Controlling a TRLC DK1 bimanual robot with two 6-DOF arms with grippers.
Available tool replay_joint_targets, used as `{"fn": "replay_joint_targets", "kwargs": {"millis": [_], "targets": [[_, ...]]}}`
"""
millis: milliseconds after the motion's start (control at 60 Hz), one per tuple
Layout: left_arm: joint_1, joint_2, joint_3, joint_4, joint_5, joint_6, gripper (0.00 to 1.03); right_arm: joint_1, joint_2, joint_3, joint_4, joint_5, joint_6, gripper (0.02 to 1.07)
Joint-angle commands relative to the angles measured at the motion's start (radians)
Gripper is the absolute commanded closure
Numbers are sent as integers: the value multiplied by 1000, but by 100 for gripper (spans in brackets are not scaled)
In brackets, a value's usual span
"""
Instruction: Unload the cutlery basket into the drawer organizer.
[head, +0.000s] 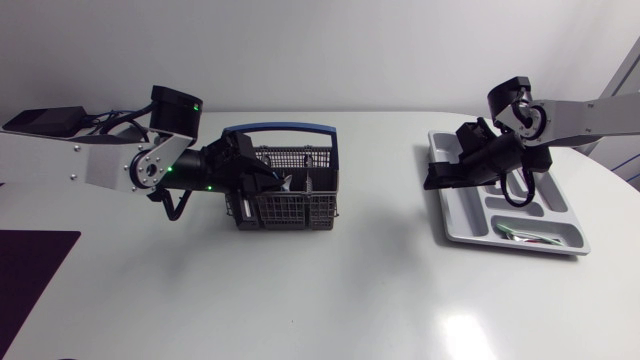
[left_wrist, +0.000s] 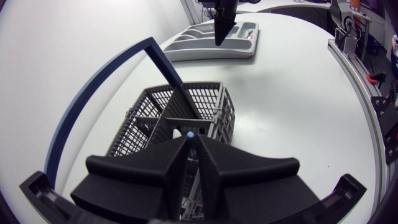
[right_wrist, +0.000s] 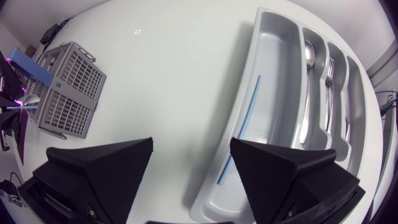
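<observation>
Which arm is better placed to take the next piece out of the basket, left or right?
Left. The left gripper is inside the basket, shut on a thin blue-tipped item; the right gripper hangs open above the organizer.

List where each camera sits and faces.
Head: above the table, looking down; left arm, right arm, basket, organizer.
Left wrist: on left arm, facing across the basket toward the organizer; left gripper shut on a blue-tipped stick.
Right wrist: on right arm, facing down into the organizer; right gripper open.
Shared: all show basket and organizer.
</observation>
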Motion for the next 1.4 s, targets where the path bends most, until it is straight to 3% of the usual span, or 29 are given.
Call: {"fn": "replay_joint_targets", "kwargs": {"millis": [0, 350, 583, 717, 1033, 1383], "targets": [[-7, 21, 43, -18, 3, -27, 100, 14, -26, -33, 7, 8, 22, 17], [1, -146, 200, -298, 9, -25, 100, 123, -175, -98, 12, 29, -17, 12], [-11, -212, 421, -601, 19, -29, 100, 181, -307, -150, 4, 23, -59, 12], [-28, -228, 528, -746, 43, -91, 100, 249, -436, -213, 11, 8, -116, 12], [-139, -197, 539, -861, 126, -305, 100, 404, -652, -303, 4, -61, -162, 12], [-151, -33, 533, -879, 253, -446, 100, 548, -656, -320, 18, -132, -151, 18]]}}
